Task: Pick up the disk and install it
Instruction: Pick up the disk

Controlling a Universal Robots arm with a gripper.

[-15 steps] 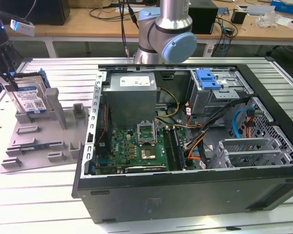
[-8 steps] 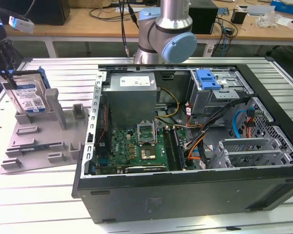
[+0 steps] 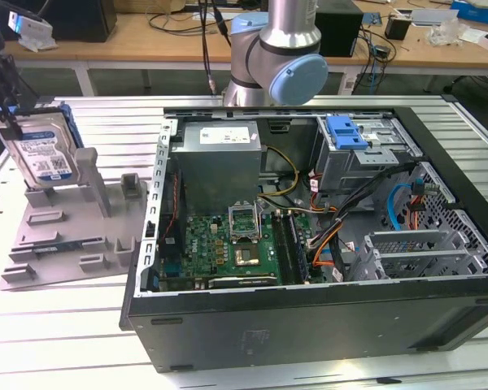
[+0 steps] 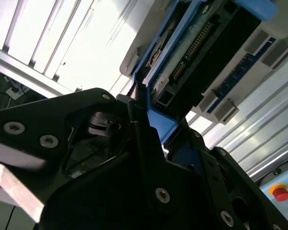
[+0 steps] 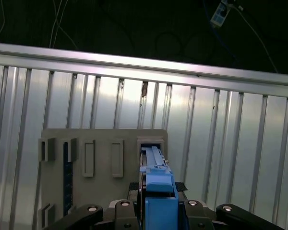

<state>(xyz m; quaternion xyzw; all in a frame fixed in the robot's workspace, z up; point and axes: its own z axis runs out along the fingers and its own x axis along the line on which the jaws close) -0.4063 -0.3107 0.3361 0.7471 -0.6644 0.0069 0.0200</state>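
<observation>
Electronics lab: cluttered benches, opened computer case.

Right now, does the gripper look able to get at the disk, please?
Probably yes: the gripper is at the top edge of the disk, which stands upright in the grey holder, nothing between them.

You have, on the slatted metal table: one grey holder tray, near the table's edge on the exterior view's left. The disk stands tilted in a slot at the tray's far corner, blue-and-white label showing. The gripper, black, is clasped on the disk's upper edge. One open computer case lies across the table's middle, holding a grey power supply, a green motherboard and a grey drive cage topped by a blue bracket. The arm's grey-and-blue joint stands at the table's far edge, behind the case.
</observation>
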